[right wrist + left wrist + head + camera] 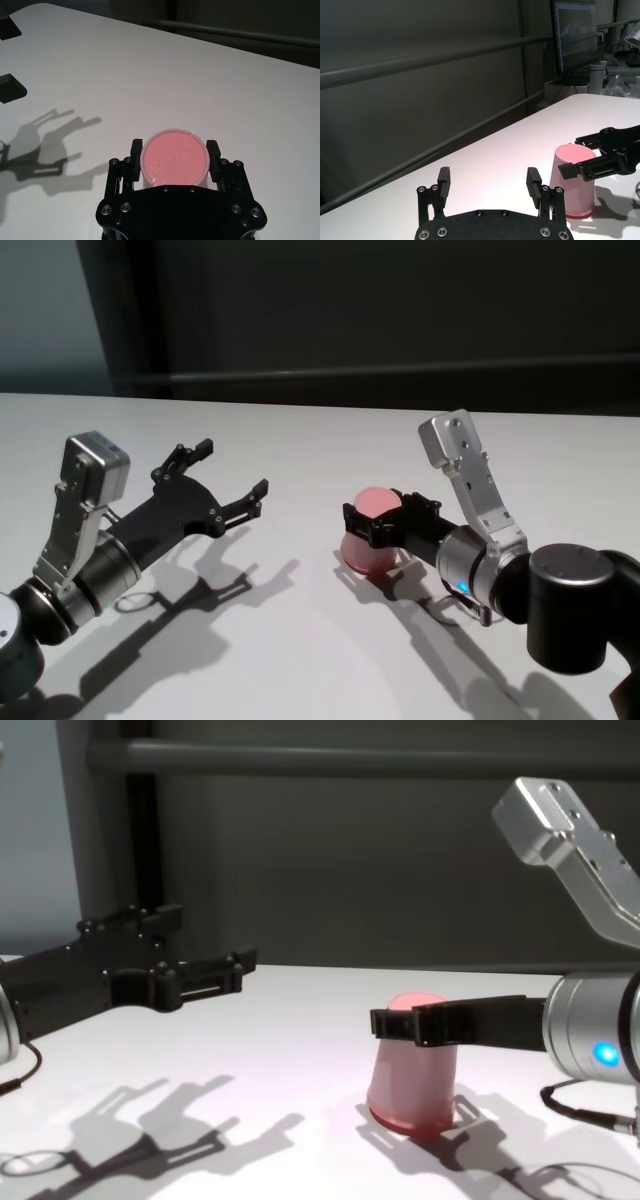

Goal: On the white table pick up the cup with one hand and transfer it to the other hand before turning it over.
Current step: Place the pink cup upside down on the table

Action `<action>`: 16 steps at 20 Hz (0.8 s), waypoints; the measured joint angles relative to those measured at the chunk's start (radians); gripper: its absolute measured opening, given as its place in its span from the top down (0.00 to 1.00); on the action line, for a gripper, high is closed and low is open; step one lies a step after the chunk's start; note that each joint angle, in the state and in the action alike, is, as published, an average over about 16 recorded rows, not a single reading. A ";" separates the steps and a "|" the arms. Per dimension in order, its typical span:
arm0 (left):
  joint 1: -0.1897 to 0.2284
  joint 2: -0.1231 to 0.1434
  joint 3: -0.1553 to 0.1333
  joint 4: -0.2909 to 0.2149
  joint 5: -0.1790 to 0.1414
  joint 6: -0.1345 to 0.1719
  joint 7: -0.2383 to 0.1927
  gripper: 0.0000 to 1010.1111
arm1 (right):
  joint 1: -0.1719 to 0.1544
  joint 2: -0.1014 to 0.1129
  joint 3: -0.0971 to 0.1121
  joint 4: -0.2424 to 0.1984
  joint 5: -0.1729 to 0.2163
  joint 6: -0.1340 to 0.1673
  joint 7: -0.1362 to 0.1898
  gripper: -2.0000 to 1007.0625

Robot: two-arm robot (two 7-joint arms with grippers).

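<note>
Two end effectors over white table: right clamped around inverted cup; left spread apart, empty.

You see the cup, a smooth pink tapered tumbler, standing upside down on the white table, wide rim down and closed base up. The right gripper brackets its upper part, one finger on each side, though contact cannot be confirmed. The left gripper hangs above the table well to the cup's left, fingers spread and empty.
</note>
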 joint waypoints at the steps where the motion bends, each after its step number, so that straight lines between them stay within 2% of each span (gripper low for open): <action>1: 0.000 0.000 0.000 0.000 0.000 0.000 0.000 0.01 | -0.001 -0.001 0.001 0.000 0.000 0.003 0.001 0.26; 9: 0.000 0.000 0.000 0.000 0.000 0.000 0.000 0.01 | -0.007 -0.008 0.011 0.000 0.000 0.018 0.003 0.26; 16: 0.000 0.000 0.000 0.000 0.000 0.000 0.000 0.01 | -0.008 -0.008 0.013 -0.001 0.001 0.019 0.003 0.23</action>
